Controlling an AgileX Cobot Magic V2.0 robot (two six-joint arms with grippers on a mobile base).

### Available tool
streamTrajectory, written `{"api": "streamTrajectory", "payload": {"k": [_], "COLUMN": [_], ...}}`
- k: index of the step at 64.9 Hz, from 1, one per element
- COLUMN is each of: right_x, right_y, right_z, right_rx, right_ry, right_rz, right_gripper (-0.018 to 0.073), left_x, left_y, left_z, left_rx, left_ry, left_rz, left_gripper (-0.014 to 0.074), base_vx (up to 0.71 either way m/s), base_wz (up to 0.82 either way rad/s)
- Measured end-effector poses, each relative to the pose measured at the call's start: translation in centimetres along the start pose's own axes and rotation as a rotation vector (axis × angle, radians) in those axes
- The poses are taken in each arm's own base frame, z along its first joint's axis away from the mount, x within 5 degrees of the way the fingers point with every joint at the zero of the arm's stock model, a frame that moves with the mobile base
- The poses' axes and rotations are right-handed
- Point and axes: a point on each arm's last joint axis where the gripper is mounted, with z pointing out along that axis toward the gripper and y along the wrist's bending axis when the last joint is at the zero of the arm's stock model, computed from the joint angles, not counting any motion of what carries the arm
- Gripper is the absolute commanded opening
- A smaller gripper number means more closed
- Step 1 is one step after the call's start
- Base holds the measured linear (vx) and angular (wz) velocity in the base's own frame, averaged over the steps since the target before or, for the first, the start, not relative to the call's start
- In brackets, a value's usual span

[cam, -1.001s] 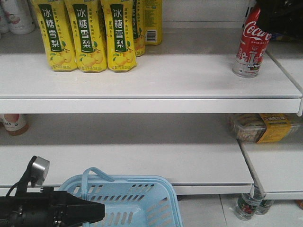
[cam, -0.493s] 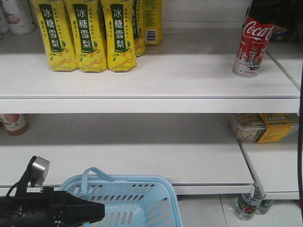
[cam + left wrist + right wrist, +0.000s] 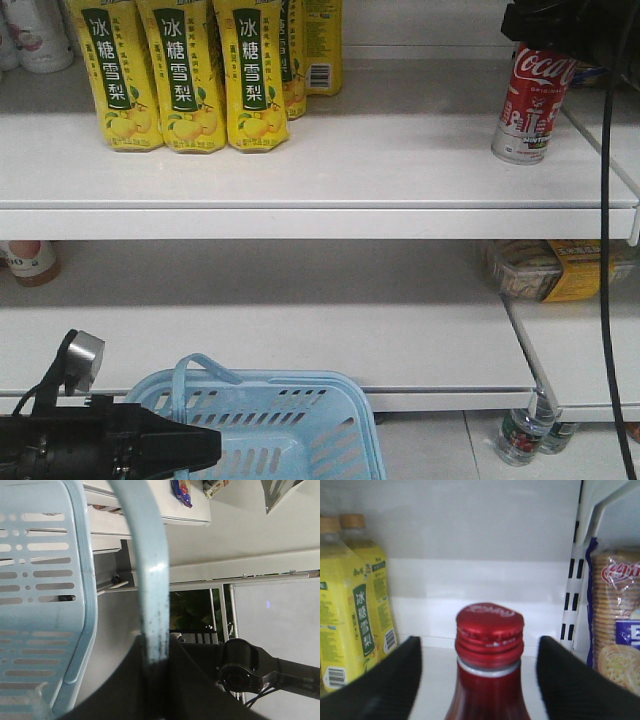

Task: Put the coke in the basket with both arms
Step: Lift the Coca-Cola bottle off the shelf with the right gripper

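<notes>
The coke (image 3: 530, 105), red with white script and a silver base, stands upright at the right end of the upper shelf. My right gripper (image 3: 545, 20) is over its top. In the right wrist view the red cap (image 3: 490, 627) sits between the two black fingers (image 3: 385, 680), with a gap on each side, so the right gripper (image 3: 479, 647) is open. The light blue basket (image 3: 270, 425) hangs at the bottom. My left gripper (image 3: 157, 670) is shut on the basket's loop handle (image 3: 150, 570), beside its slotted wall (image 3: 40, 605). The left arm (image 3: 110, 445) carries a silver cylinder (image 3: 85, 358).
Yellow pear-drink bottles (image 3: 180, 75) stand at the upper shelf's left. A biscuit pack (image 3: 617, 625) sits right of the coke behind a divider. A boxed snack (image 3: 555, 270) lies on the lower shelf, small bottles (image 3: 525, 435) on the floor. A black cable (image 3: 603, 250) hangs at right.
The coke still stands upright. My right gripper has moved further over its top, and its cable now hangs down the right side. The left arm and basket stayed still.
</notes>
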Motion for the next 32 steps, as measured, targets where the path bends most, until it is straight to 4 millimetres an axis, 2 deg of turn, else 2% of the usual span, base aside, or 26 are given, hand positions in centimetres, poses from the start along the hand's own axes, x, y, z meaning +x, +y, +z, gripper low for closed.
{"api": "streamTrajectory", "payload": {"k": [13, 24, 32], "right_x": [0.1, -0.2, -0.9], "right_y": [0.0, 0.0, 0.1], "right_z": [0.0, -0.5, -1.7], "right_rx": [0.0, -0.004, -0.007], "right_ry": [0.006, 0.037, 0.058], "right_rz": [0.0, 0.003, 0.002], "right_gripper": [-0.0016, -0.001, -0.0008], "left_x": [0.0, 0.0, 0.0], "left_y": [0.0, 0.0, 0.0], "left_z": [0.0, 0.0, 0.0], "left_rx": [0.0, 0.0, 0.0], "left_ry": [0.0, 0.0, 0.0], "left_rz": [0.0, 0.0, 0.0], "left_gripper": [-0.0006, -0.0006, -0.0006], "base_vx": [0.0, 0.0, 0.0], "base_wz": [0.0, 0.0, 0.0]}}
